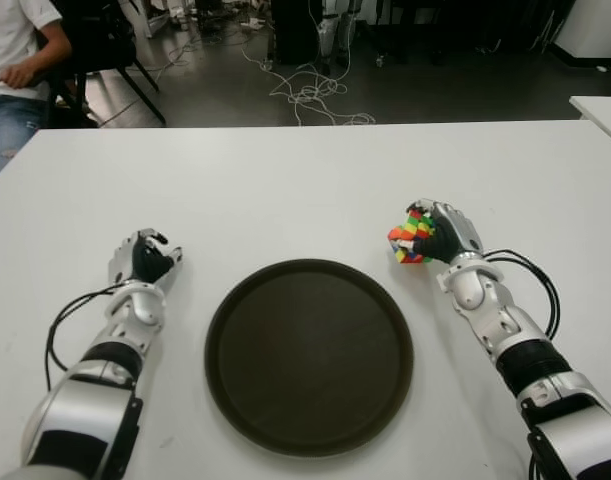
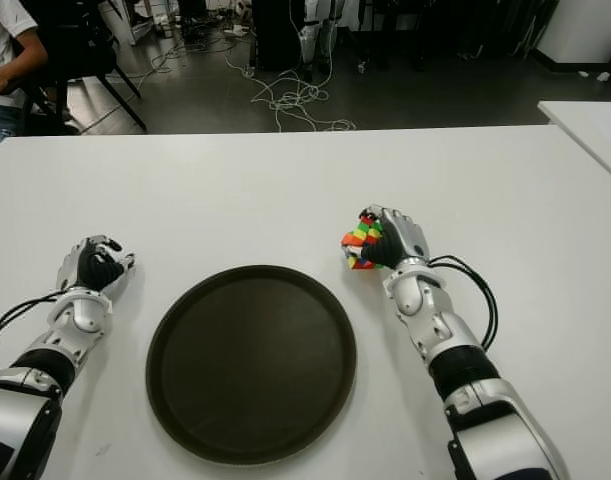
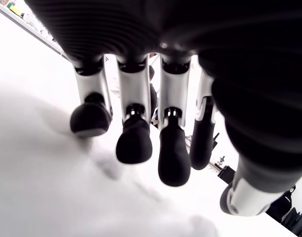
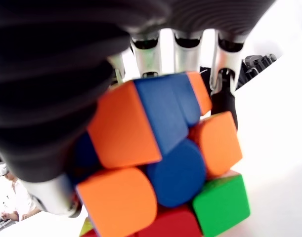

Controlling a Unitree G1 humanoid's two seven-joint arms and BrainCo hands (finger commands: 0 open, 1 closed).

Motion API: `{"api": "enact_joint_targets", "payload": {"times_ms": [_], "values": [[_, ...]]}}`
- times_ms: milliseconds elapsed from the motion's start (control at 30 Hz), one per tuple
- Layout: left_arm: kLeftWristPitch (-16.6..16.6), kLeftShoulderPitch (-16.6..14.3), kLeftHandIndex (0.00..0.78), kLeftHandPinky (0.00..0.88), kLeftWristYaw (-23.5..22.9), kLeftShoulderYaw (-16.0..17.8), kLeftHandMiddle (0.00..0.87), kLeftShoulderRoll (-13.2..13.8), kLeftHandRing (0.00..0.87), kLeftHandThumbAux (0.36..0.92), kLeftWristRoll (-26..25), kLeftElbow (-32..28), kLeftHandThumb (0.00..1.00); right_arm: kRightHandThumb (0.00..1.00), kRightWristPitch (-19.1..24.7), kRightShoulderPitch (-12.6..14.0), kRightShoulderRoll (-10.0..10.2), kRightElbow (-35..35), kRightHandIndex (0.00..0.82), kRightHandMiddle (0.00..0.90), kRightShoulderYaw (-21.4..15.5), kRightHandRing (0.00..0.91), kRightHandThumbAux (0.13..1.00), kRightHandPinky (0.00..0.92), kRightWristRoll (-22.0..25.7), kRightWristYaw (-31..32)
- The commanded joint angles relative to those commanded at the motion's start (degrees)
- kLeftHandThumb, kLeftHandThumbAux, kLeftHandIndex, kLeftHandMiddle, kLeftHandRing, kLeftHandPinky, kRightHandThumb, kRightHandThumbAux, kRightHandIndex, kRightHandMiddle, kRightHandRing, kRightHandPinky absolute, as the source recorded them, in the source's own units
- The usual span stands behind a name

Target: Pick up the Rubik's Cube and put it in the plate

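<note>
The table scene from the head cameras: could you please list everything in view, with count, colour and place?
Table: one, white, fills the foreground.
Second table: one, white, corner at the far right.
Plate: one, dark brown, round, on the table between the two hands, nothing in it.
Rubik's Cube: one, multicoloured, held just right of the plate's far edge.
Cables: a tangle, pale, on the dark floor beyond the table.
Person: one, white shirt and jeans, seated at the far left.
Right hand: fingers closed around the cube, right of the plate.
Left hand: holds nothing, fingers loosely curled, left of the plate.
</note>
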Motion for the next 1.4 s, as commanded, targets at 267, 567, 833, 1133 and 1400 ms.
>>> {"api": "enact_joint_targets", "payload": {"times_ms": [267,567,833,1133,1400], "values": [[0.20,-0.01,0.426,0.632,0.07,-0.17,0.623,0.03,0.662,0.716,0.14,0.01,0.679,0.228,0.80,0.32,0.02,-1.02,0.602,0.753,-0.08,0.774,0.794,0.767,-0.02,0.01],[-0.04,0.02,0.426,0.652,-0.15,0.10,0.665,0.10,0.699,0.715,-0.18,-0.11,0.680,0.279,-0.28,0.84,0.97,-1.97,0.598,0.758,-1.62,0.776,0.798,0.771,1.59,-1.70],[-0.37,0.04,0.428,0.693,-0.39,0.63,0.694,0.01,0.725,0.714,-0.73,-0.22,0.681,0.228,-3.43,3.27,4.33,-10.89,0.648,0.779,-3.95,0.799,0.823,0.795,5.29,-2.76],[-0.94,0.21,0.428,0.686,0.14,0.45,0.700,0.07,0.727,0.714,-0.34,-0.24,0.681,0.176,-12.63,7.52,9.39,-18.81,0.645,0.786,-1.41,0.809,0.823,0.800,3.58,-7.05],[-0.78,0.17,0.425,0.688,0.22,0.46,0.683,-0.03,0.715,0.714,-0.36,-0.17,0.680,0.194,-18.36,8.62,10.58,-20.61,0.618,0.785,0.83,0.812,0.804,0.810,3.74,-4.41]]}}
